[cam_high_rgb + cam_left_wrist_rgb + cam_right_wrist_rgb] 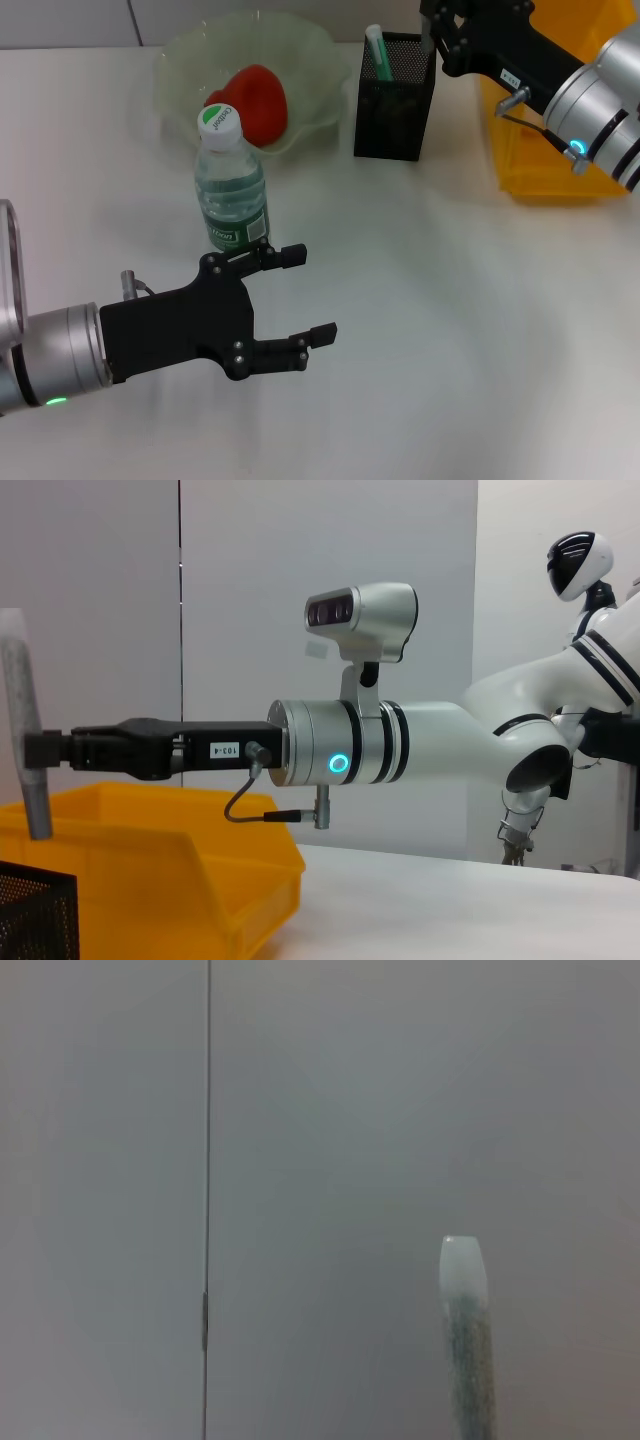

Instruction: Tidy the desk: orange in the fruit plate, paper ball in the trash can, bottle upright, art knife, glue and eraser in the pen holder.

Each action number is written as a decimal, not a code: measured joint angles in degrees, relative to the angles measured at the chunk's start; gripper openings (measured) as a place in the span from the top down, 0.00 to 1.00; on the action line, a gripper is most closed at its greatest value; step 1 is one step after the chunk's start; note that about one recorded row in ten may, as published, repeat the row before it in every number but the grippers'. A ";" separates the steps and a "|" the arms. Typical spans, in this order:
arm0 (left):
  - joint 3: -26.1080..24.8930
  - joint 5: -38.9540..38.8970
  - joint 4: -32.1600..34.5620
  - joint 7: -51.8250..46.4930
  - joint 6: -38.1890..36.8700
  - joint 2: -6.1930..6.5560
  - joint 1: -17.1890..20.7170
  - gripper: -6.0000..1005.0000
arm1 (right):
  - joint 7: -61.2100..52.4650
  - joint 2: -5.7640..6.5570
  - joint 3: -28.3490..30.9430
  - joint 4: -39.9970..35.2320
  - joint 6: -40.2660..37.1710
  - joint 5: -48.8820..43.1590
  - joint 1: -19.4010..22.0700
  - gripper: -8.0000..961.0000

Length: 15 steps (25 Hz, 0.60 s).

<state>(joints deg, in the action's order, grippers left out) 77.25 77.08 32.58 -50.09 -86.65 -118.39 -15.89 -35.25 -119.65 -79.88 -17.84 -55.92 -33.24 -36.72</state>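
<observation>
The bottle [231, 185] stands upright on the white desk, just in front of the fruit plate [315, 45], which holds the orange [262, 103]. My left gripper [305, 295] is open and empty, low over the desk in front of the bottle and a little to its right. The pen holder [395, 105] holds a pale green-and-white stick [375, 47]. My right gripper [440, 35] hovers at the pen holder's far right corner, beside the trash can [545, 160]. It also shows in the left wrist view [45, 750], gripping a stick [25, 740]. Paper ball and eraser are out of view.
The right arm [590, 105] reaches over the yellow bin from the right. The left arm's grey forearm [50, 355] lies along the desk's near left. The pen holder stands between the plate and the bin. The right wrist view shows only the stick's tip [463, 1280] against a grey wall.
</observation>
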 joint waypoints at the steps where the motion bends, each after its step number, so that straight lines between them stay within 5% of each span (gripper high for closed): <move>1: 0.00 0.00 0.00 0.01 0.00 0.00 0.00 0.14 | 0.05 -0.06 0.14 0.36 0.01 0.00 -0.08 0.86; 12: 0.01 0.00 -0.11 0.23 0.20 -0.07 -0.02 0.14 | -0.33 -0.17 -0.51 2.49 0.02 -0.64 -0.06 0.82; 15: -0.02 0.00 -0.15 0.22 0.07 -0.09 0.00 0.14 | -1.22 -0.08 -0.53 2.48 -1.08 -0.77 0.41 0.68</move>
<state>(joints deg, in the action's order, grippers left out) 77.23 77.08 32.43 -49.87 -86.58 -118.48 -15.89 -36.47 -119.73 -80.40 -15.36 -57.00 -34.01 -36.30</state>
